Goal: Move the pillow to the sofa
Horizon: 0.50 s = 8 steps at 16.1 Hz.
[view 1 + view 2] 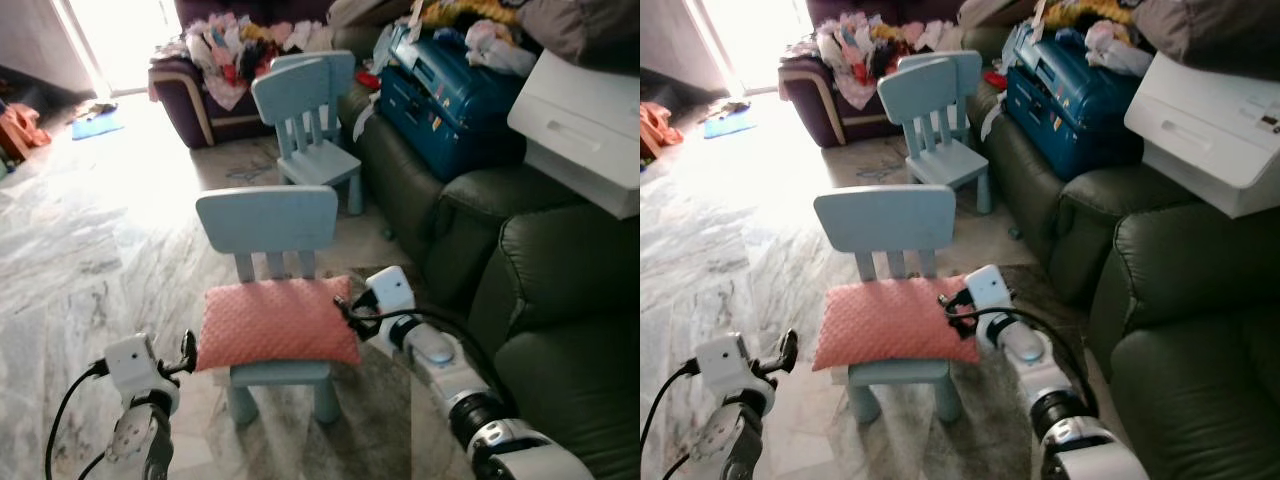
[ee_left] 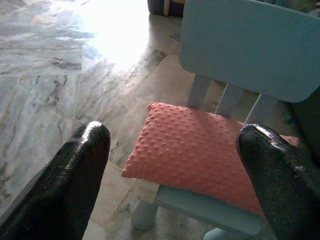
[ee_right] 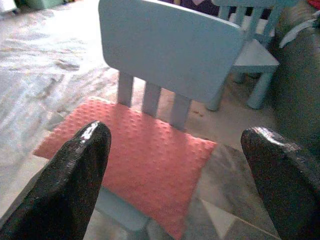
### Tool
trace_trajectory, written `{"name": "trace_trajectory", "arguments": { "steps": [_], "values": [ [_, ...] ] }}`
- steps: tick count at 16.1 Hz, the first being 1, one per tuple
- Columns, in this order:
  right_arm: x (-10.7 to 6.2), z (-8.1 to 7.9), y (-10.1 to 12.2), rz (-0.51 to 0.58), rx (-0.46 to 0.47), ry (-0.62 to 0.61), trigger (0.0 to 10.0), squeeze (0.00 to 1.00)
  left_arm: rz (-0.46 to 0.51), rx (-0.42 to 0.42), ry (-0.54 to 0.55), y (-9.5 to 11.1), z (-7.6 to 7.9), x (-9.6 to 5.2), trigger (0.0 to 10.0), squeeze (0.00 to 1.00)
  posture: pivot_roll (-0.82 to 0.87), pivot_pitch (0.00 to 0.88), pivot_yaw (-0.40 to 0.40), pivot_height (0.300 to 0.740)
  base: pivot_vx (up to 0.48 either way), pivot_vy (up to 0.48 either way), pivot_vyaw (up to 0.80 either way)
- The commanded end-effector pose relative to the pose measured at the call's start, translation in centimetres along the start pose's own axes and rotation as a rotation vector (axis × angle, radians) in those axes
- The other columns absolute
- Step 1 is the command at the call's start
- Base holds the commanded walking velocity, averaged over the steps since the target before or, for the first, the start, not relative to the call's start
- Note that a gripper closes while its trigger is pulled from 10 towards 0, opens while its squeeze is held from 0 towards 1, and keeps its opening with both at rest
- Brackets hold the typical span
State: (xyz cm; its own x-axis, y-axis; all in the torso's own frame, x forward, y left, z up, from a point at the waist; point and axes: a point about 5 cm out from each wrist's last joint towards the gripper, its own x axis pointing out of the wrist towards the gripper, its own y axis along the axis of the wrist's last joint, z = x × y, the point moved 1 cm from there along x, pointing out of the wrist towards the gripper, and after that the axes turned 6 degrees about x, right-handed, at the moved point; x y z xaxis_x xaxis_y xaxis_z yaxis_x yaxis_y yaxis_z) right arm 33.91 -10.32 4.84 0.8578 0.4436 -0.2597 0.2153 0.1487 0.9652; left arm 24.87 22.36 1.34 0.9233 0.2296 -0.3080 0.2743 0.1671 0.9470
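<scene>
Both grippers flank the pillow — not yet gripped

Salmon dimpled fabric pillow (image 1: 275, 323) lies lengthwise across the small pale-blue chair (image 1: 268, 222); right gripper (image 1: 343, 309), wide open, nearer than left gripper (image 1: 187, 352), also wide.

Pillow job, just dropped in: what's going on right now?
The pink pillow lies on the seat of the nearer small blue chair, not yet lifted. The right gripper is at the pillow's right edge with fingers open, and the left gripper sits open just off its left edge, so both arms flank it for a two-sided pickup. The dark green sofa is to the robot's right, its far end piled with a blue suitcase.
</scene>
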Motion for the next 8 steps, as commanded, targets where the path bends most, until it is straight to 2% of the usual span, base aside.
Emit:
{"name": "trace_trajectory", "arguments": {
  "steps": [1, 2, 8],
  "values": [
    [0.34, -0.63, 0.38, 0.012, 0.002, 0.020, 10.0, 0.00, -0.004, 0.002, 0.030, 0.18, -1.06, 0.06, 10.0, 0.00, -0.11, 0.038, 0.046, 0.740, 0.000, 0.480, 0.00],
    [0.36, -0.61, 0.42, 0.013, 0.003, 0.019, 10.0, 0.00, 0.007, 0.013, 0.027, 0.33, -1.10, 0.07, 10.0, 0.00, -0.11, 0.038, 0.046, 0.740, 0.000, 0.480, 0.00],
    [0.40, -0.73, 0.42, 0.015, 0.009, 0.017, 10.0, 0.00, 0.016, 0.045, 0.018, 0.70, -0.80, 0.25, 10.0, 0.00, -0.11, 0.035, 0.050, 0.740, 0.000, 0.000, 0.00]
  ]
}}
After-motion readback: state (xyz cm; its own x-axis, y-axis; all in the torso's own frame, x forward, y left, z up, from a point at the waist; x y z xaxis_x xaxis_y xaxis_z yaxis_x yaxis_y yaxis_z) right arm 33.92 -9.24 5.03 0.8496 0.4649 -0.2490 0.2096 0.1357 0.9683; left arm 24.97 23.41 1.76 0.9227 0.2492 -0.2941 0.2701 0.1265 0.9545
